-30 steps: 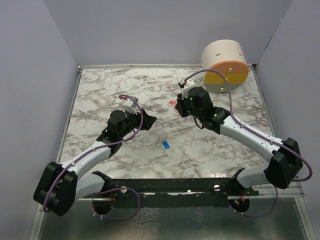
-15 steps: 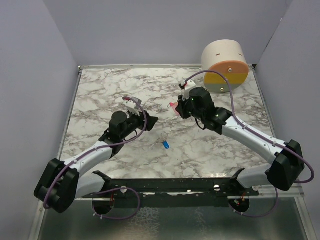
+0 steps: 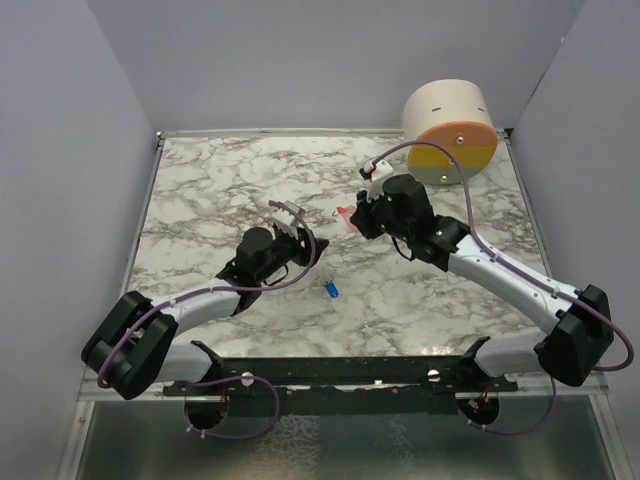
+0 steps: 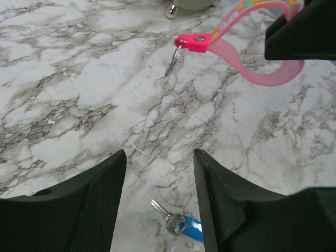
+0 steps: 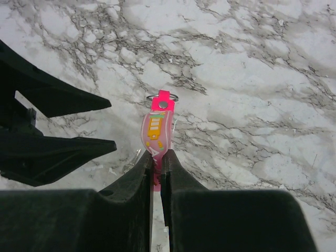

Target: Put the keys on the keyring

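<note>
The keyring (image 4: 193,41): glossy translucent pink plastic tag, thin silver metal ring. The key (image 4: 181,223): blue plastic head, shiny metal blade. The table (image 4: 79,94): smooth, marble-patterned.

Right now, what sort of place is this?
Probably a lab test cell: a marble-print table boxed in by plain grey walls, with the left arm and right arm bolted to a rail at its near edge.
</note>
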